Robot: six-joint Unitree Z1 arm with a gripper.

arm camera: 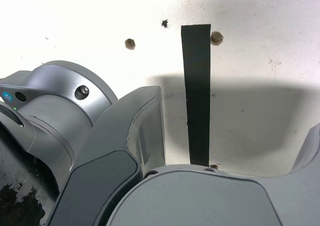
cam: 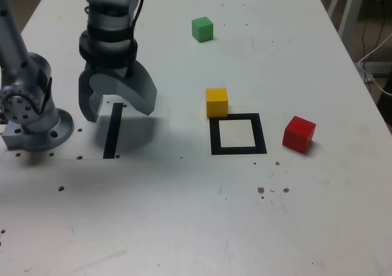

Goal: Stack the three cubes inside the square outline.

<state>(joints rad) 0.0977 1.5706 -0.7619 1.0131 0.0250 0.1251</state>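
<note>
The green cube [cam: 203, 29] sits far back on the white table. A yellow cube [cam: 216, 101] rests just behind the square outline [cam: 237, 134], touching its back left corner. To the exterior view's right of the outline lies the red cube [cam: 299, 133], apart from it. My gripper [cam: 117, 109] hangs open at the exterior view's left, over the top end of a straight black tape strip [cam: 112, 131], far from all three cubes. Nothing is between its fingers. In the wrist view the strip, the arm's base and my own fingers [arm camera: 142, 131] show.
The arm's round base [cam: 37, 126] stands at the exterior view's left edge. Small screw holes [arm camera: 130, 44] and dark specks [cam: 261, 190] dot the tabletop. Chair or table legs [cam: 345, 7] stand beyond the far right corner.
</note>
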